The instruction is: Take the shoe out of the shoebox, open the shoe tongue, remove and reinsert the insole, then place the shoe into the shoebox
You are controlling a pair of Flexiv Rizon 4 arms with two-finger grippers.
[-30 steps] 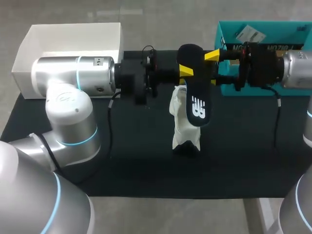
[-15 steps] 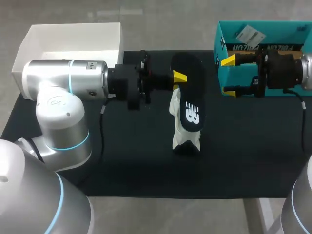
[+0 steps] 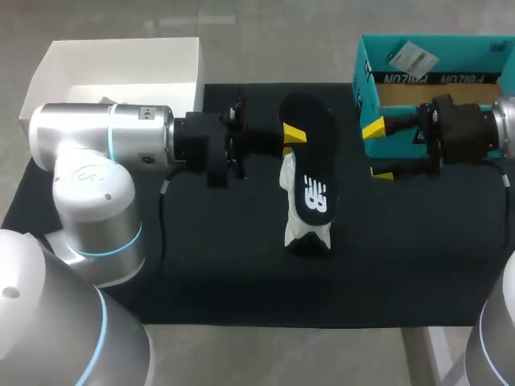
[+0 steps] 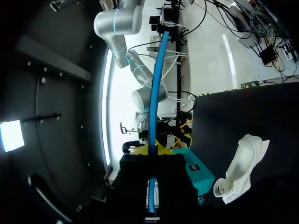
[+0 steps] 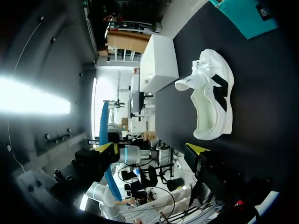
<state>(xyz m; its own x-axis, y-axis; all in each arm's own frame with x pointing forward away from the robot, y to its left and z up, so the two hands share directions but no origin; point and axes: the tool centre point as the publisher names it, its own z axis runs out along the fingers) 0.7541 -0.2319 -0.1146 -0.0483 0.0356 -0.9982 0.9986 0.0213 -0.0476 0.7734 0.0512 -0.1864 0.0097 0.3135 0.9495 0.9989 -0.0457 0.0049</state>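
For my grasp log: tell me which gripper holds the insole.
The left gripper: it is shut on the black insole, which hangs over the white shoe. The right gripper stands open and empty beside the teal shoebox.

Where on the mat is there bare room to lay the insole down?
Bare black mat lies along the near edge in front of the white shoe, and right of it, nearer than the right gripper. Farther back is crowded: the left gripper holds the insole above the shoe, beside the teal shoebox.
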